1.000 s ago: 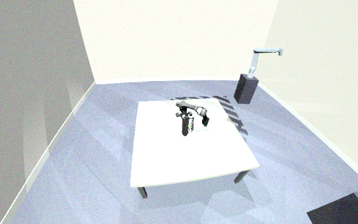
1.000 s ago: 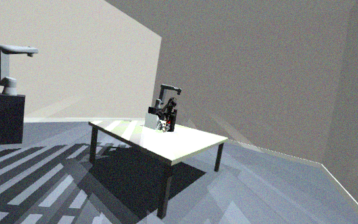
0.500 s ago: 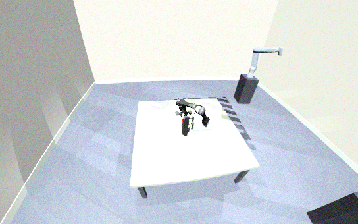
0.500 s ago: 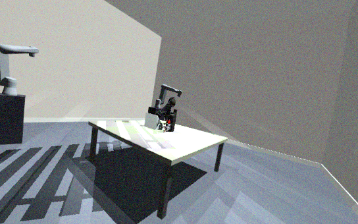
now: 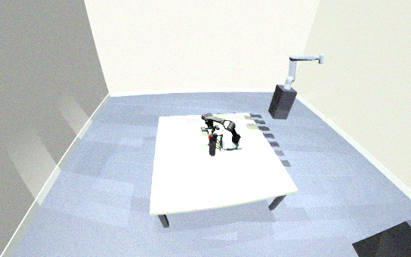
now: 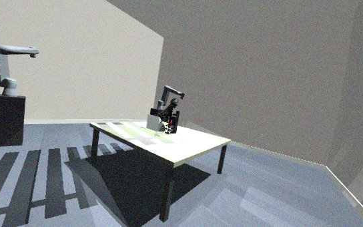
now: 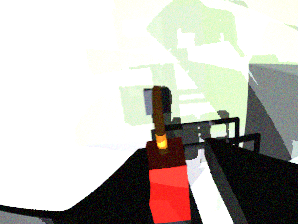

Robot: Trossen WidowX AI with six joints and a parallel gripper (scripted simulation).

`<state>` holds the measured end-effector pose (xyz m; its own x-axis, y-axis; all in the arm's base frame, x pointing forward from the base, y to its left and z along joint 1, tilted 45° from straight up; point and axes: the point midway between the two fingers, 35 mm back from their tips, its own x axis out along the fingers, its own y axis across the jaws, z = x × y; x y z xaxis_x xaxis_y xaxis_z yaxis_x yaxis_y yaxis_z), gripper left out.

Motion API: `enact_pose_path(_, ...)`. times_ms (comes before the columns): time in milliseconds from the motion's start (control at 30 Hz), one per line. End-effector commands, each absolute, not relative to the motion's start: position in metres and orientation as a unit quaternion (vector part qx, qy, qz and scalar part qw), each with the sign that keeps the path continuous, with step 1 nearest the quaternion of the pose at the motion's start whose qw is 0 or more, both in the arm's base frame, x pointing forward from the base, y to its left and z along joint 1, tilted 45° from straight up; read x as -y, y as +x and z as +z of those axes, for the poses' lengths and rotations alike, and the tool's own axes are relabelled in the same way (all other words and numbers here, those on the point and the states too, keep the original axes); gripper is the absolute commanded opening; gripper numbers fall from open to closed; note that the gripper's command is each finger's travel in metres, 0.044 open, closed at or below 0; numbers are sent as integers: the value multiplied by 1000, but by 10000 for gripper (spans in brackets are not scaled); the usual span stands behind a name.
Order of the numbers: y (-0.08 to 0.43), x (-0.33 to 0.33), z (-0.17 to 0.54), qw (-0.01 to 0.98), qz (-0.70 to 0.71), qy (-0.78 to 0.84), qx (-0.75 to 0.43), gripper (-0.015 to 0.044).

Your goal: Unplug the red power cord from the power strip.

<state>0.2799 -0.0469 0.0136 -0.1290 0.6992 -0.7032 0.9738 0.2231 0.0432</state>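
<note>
The red plug (image 7: 169, 187) (image 6: 170, 123) (image 5: 209, 137) is a red block between my fingers in the wrist view. A thin orange-brown cord (image 7: 158, 117) runs up from its dark top. My gripper (image 7: 176, 146) is slightly open: a pale gap shows between the plug and the right finger, while the left finger is close beside the plug. Whether that finger touches it cannot be told. A tall black upright block (image 5: 212, 147) (image 6: 176, 123) stands beside the plug in the top and exterior views. The power strip cannot be told apart for certain, and neither can whether the plug is seated in it.
A black wire frame (image 7: 237, 131) stands just beyond the right finger. A small bluish-grey square (image 7: 149, 101) lies near the cord's far end. The white table (image 5: 189, 181) (image 6: 200, 145) carries the black arm (image 5: 219, 120). A pale arm on a dark pedestal (image 5: 282, 103) (image 6: 7, 120) stands away from the table.
</note>
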Motion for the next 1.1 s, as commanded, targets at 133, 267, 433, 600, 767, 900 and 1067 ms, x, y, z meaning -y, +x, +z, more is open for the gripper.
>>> enact_pose_path(133, 280, 48, 16, 309, -224, 586, -715, 160)
enact_pose_path(267, 280, 55, 23, 314, -233, 591, -706, 160)
enact_pose_path(433, 280, 54, 24, 314, -233, 591, -706, 160)
enact_pose_path(600, 279, 49, 28, 314, -233, 591, -706, 160)
enact_pose_path(767, 277, 44, 34, 313, -232, 591, -706, 160)
enact_pose_path(900, 276, 39, 38, 313, -232, 591, -706, 160)
enact_pose_path(1067, 276, 38, 38, 313, -232, 591, -706, 160)
